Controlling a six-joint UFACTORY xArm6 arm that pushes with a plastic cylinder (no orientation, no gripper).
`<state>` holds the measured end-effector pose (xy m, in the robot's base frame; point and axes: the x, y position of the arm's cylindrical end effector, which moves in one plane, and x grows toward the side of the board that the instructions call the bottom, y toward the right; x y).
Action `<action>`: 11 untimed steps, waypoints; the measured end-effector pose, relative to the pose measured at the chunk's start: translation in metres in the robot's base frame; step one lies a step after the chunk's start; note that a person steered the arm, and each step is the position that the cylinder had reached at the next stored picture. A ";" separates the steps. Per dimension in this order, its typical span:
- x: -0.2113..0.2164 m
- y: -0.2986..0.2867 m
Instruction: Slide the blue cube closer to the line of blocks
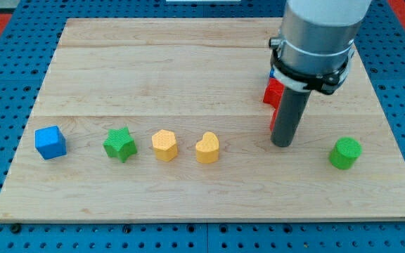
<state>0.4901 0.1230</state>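
No jaws here, just my tip (282,144); blue cube (50,142) sits far to its left, looks light, rigid, slidey; I'd push its left face toward the green star (120,144).

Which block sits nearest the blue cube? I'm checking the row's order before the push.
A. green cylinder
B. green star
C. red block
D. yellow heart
B: the green star is the next block to the view's right of the blue cube; my tip is far off to the right.
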 end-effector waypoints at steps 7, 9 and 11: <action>0.049 -0.355; 0.006 -0.352; -0.055 -0.325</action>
<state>0.4352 -0.2023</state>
